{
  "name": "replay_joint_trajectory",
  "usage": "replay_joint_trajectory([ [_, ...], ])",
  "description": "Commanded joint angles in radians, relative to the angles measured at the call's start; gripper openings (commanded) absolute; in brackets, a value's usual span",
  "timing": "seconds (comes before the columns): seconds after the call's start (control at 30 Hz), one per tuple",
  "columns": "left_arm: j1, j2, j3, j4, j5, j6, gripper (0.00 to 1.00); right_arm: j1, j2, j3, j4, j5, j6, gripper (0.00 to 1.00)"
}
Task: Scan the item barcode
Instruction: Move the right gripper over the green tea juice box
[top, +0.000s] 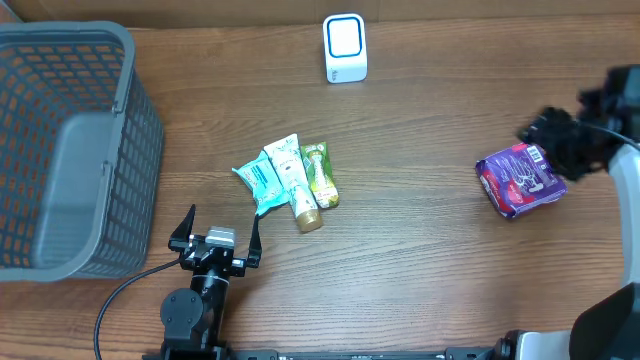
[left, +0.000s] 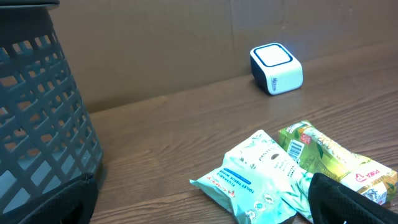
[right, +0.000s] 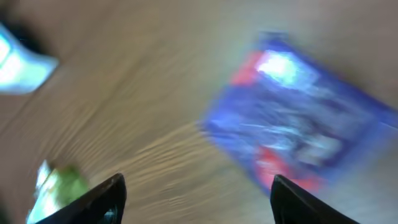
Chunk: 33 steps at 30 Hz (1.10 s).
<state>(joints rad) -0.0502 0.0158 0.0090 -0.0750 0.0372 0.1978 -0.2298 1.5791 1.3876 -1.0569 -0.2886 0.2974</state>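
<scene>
A purple snack pack (top: 520, 180) with a white barcode label lies flat on the table at the right. My right gripper (top: 550, 138) hovers well above its far edge, open and holding nothing. In the blurred right wrist view the purple pack (right: 298, 118) lies ahead of the wide-apart gripper (right: 196, 190). The white scanner (top: 345, 47) with its lit blue-rimmed face stands at the back centre. My left gripper (top: 222, 222) rests open near the front, just short of a teal wipes pack (top: 258, 178). In the left wrist view the scanner (left: 277, 68) stands beyond the wipes (left: 255, 180).
A grey plastic basket (top: 130, 120) fills the left side. Beside the wipes lie a white tube (top: 292, 178) and a green pack (top: 320, 172), all bunched mid-table. In the left wrist view the green pack (left: 329, 155) shows a barcode.
</scene>
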Motion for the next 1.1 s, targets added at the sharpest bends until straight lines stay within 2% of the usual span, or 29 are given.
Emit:
replay_joint_trajectory([
  [0.0, 0.006, -0.005, -0.004, -0.002, 0.000, -0.003, 0.99, 0.145, -0.003, 0.017, 0.031, -0.109, -0.090, 0.76],
  [0.1, 0.006, -0.005, -0.004, -0.002, 0.000, -0.003, 0.99, 0.287, 0.016, 0.015, 0.104, -0.106, -0.089, 0.75],
  [0.2, 0.006, -0.005, -0.004, -0.002, 0.000, -0.003, 1.00, 0.418, 0.060, 0.014, 0.179, -0.103, -0.076, 0.67],
  [0.3, 0.006, -0.005, -0.004, -0.002, 0.000, -0.003, 1.00, 0.515, 0.133, 0.014, 0.249, -0.080, -0.005, 0.59],
  [0.37, 0.006, -0.005, -0.004, -0.002, 0.000, -0.003, 1.00, 0.563, 0.184, 0.014, 0.303, -0.080, 0.035, 0.49],
  [0.4, 0.006, -0.005, -0.004, -0.002, 0.000, -0.003, 1.00, 0.592, 0.212, 0.014, 0.341, -0.080, 0.058, 0.40],
  [0.47, 0.006, -0.005, -0.004, -0.002, 0.000, -0.003, 1.00, 0.633, 0.247, 0.014, 0.404, -0.079, 0.090, 0.16],
  [0.5, 0.006, -0.005, -0.004, -0.002, 0.000, -0.003, 0.99, 0.653, 0.259, 0.014, 0.436, -0.079, 0.109, 0.10],
  [0.67, 0.006, -0.005, -0.004, -0.002, 0.000, -0.003, 1.00, 0.731, 0.285, 0.014, 0.562, 0.003, 0.184, 0.04],
  [0.8, 0.006, -0.005, -0.004, -0.002, 0.000, -0.003, 1.00, 0.779, 0.286, 0.014, 0.622, 0.057, 0.195, 0.04],
  [1.07, 0.006, -0.005, -0.004, -0.002, 0.000, -0.003, 1.00, 0.811, 0.286, 0.014, 0.556, 0.069, 0.254, 0.04],
])
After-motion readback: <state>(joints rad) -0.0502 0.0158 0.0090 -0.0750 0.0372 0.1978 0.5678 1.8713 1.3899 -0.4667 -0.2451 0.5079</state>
